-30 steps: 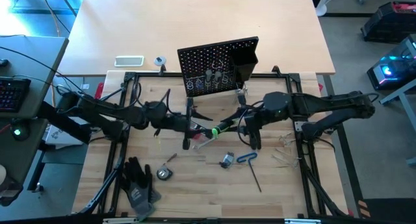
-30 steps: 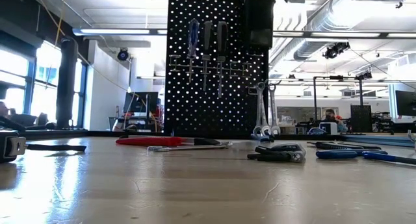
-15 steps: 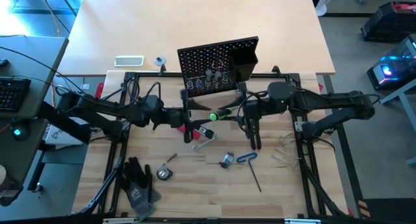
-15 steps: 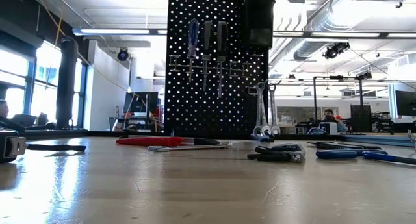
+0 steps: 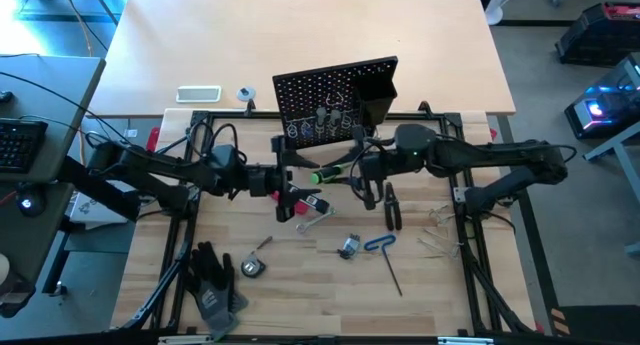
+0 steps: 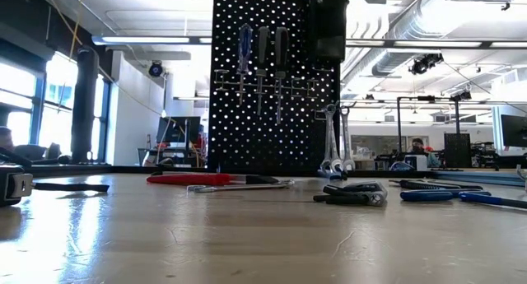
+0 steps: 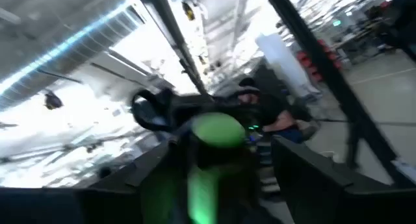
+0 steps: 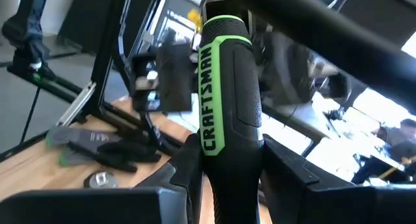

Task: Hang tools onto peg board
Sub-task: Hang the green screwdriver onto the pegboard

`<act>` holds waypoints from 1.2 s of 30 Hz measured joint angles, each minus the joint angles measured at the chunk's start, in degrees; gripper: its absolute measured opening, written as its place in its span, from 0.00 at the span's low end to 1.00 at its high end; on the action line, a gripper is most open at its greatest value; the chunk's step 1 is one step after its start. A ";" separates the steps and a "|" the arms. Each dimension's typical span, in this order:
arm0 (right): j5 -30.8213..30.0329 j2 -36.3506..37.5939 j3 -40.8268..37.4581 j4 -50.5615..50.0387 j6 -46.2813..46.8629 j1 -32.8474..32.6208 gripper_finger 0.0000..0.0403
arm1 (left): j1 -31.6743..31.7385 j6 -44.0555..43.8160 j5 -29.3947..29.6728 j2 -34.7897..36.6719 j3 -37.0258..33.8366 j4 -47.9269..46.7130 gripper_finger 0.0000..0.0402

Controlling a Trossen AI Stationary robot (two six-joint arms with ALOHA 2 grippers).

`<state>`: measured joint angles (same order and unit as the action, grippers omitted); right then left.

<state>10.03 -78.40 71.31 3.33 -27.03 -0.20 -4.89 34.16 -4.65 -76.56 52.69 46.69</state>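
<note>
Green and black, the screwdriver (image 5: 334, 172) hangs near the centre of the overhead frame, just below the peg board (image 5: 335, 102); the right gripper (image 5: 362, 168) is clenched on its handle, as the right wrist view shows the lettered grip (image 8: 226, 87) pinched between the fingers; the left gripper (image 5: 291, 174), just left of it, has let go, its fingers spread; in the level view three screwdrivers (image 6: 260, 49) and two wrenches (image 6: 337, 144) already hang on the board; pliers (image 5: 390, 207), a blue hex key (image 5: 384, 253) and black gloves (image 5: 212, 280) lie on the wooden table (image 5: 330, 295) lower down.
</note>
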 joint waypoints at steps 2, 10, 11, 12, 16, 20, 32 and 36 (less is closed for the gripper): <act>0.17 -0.42 0.00 1.18 0.00 0.25 0.27 | 0.00 -0.83 -0.82 -0.11 0.00 -0.18 0.58; 1.09 -0.84 0.02 3.96 0.48 0.34 0.27 | 0.59 -3.45 0.18 -0.15 0.00 1.67 0.59; 1.11 -0.84 0.02 4.05 0.91 0.34 0.27 | 0.76 -3.66 0.16 -0.15 0.00 2.08 0.59; 1.18 -0.84 0.02 4.18 1.12 0.34 0.27 | 0.80 -4.07 0.16 -0.15 0.00 2.42 0.59; 1.35 -1.21 0.02 4.44 1.28 0.34 0.27 | 1.18 -5.58 -0.98 -0.15 0.00 3.03 0.57; 1.39 -2.01 0.02 5.03 1.49 0.34 0.27 | 1.22 -6.27 -1.02 -0.30 0.00 2.53 0.51; 1.01 -2.49 0.04 6.30 1.60 0.34 0.27 | 1.25 -6.43 -1.70 -0.56 0.02 2.79 0.27; -0.13 -2.46 0.04 6.14 2.28 0.29 0.27 | 1.25 -6.10 -1.89 -0.56 0.02 2.74 0.27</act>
<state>9.90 -80.86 71.35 9.47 -24.74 0.09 -3.64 28.06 -6.54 -77.12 52.71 49.43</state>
